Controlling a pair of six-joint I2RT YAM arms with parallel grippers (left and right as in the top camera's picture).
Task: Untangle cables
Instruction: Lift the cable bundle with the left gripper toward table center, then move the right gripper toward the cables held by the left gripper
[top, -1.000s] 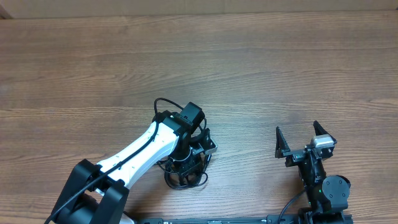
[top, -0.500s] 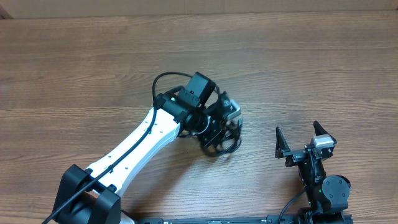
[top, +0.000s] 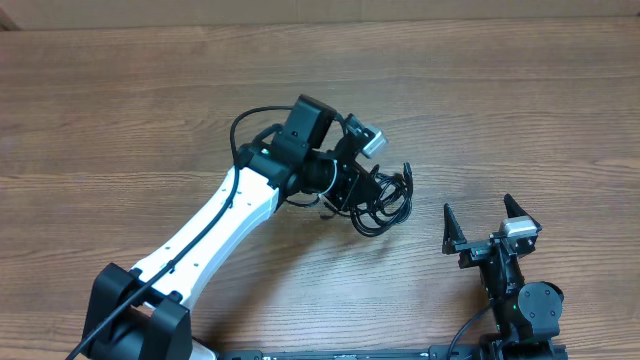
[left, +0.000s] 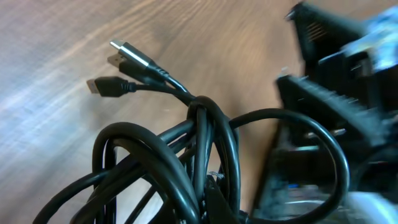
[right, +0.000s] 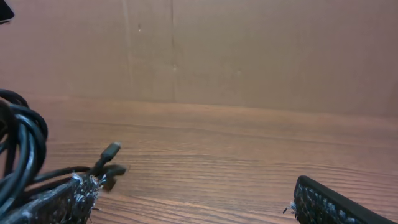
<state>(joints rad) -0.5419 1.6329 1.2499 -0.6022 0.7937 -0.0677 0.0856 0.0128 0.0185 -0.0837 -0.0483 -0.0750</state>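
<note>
You'll find the cables (left: 205, 143) glossy black from end to end, with bright silver tips on the plugs (left: 121, 48) (the lowest of them has a silver-grey one). The table (top: 500, 100) is mid-brown with a streaky wood grain, with paler bands running across it. Your left arm (top: 225, 225) is white with black joints. The right gripper (top: 478, 208) is black, topped by a pale grey block (top: 520, 228). The wall (right: 249, 50) behind is plain tan.

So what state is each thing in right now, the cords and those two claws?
cables: tangled in one looped bundle, with the plugs sticking out free.
left gripper: shut on the cables.
right gripper: open, empty, apart from the bundle.
</note>
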